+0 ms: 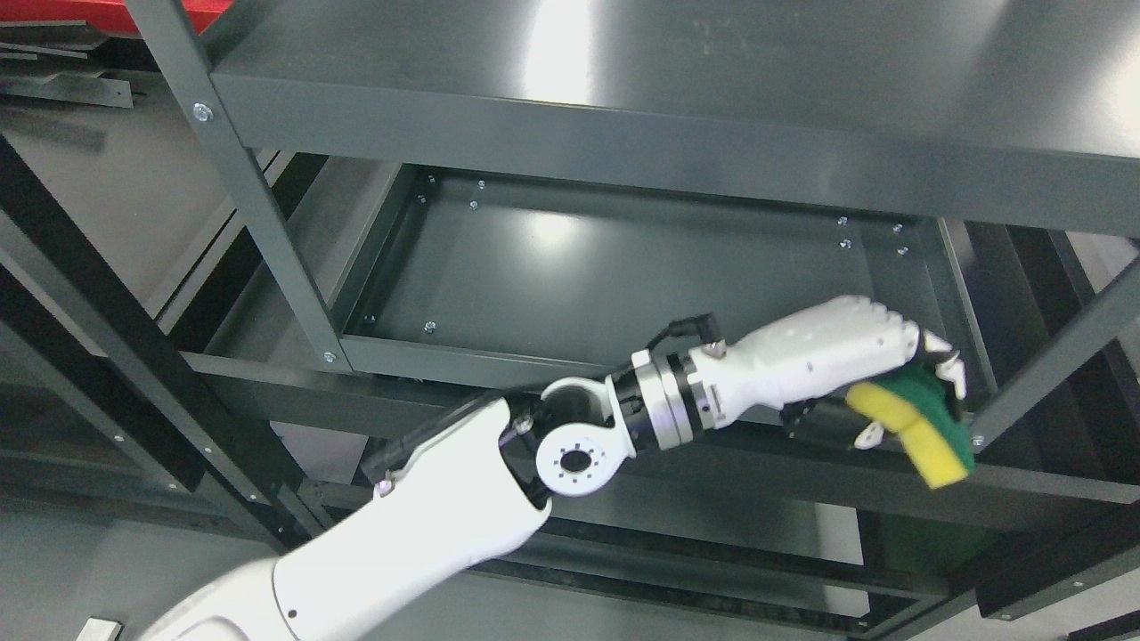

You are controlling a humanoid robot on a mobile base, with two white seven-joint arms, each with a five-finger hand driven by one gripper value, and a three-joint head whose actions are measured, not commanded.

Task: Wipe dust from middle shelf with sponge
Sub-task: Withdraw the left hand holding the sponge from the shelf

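The left hand (837, 356), reaching in from the lower left, has its fingers curled around a yellow-and-green sponge (917, 427) at the front right edge of the middle shelf (606, 276). The sponge's long axis tilts downward, and the bare shelf surface lies beyond, up and left of it.

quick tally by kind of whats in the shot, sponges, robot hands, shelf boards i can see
sponge (yellow and green, in the left hand): 1
robot hands: 1
dark grey shelf boards: 2, the top shelf and the middle shelf
total: 4
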